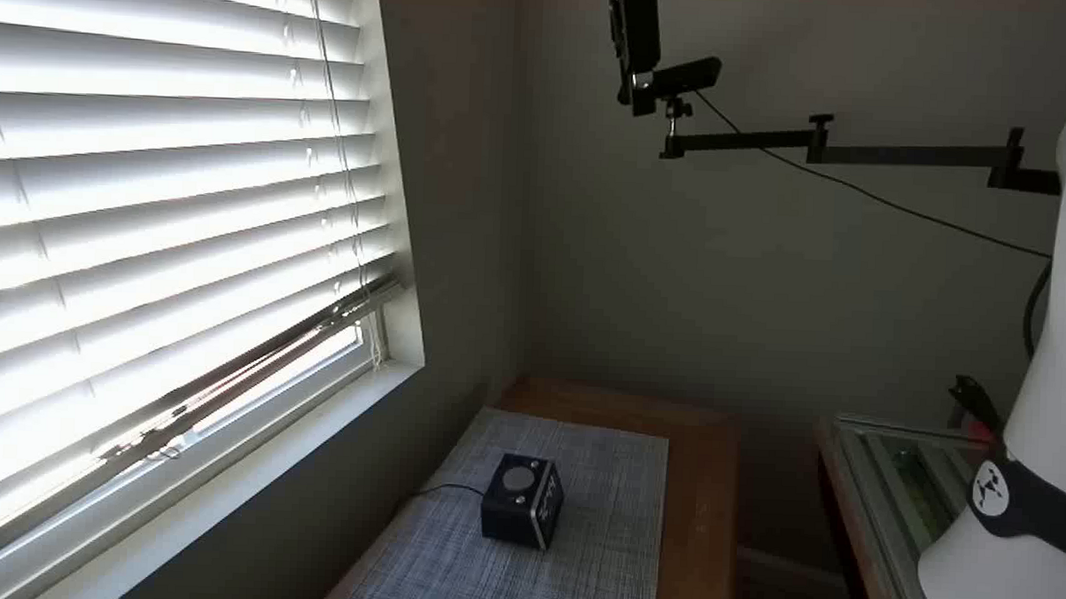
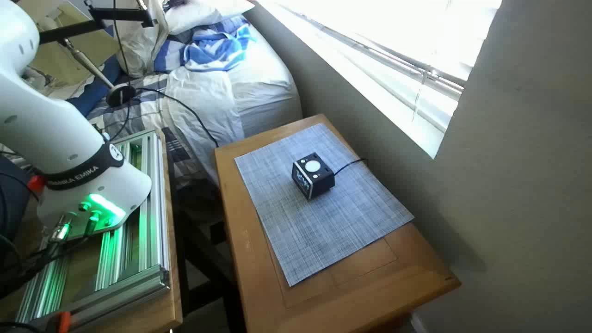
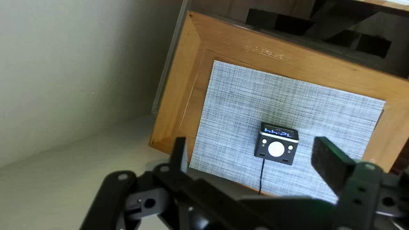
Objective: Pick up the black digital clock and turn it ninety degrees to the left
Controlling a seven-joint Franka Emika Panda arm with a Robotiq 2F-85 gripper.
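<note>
The black digital clock (image 3: 277, 143) is a small boxy cube on a grey woven mat (image 3: 236, 105). Its blue lit display faces the upper edge of the wrist view, and its top has a large pale round disc. The clock also shows in both exterior views (image 1: 519, 501) (image 2: 313, 176), upright on the mat. My gripper (image 3: 250, 140) is open and empty, its fingers wide apart in the wrist view. It is well above the clock, not touching it; the clock appears between the fingers, closer to the right one. The gripper is out of view in only the second exterior view.
A black cable (image 2: 350, 165) runs from the back of the clock to the wall-side table edge. The mat lies on a wooden table (image 2: 370, 289) beside a wall and a window with blinds (image 1: 164, 189). The robot's base stands on a metal-framed table (image 2: 157, 222).
</note>
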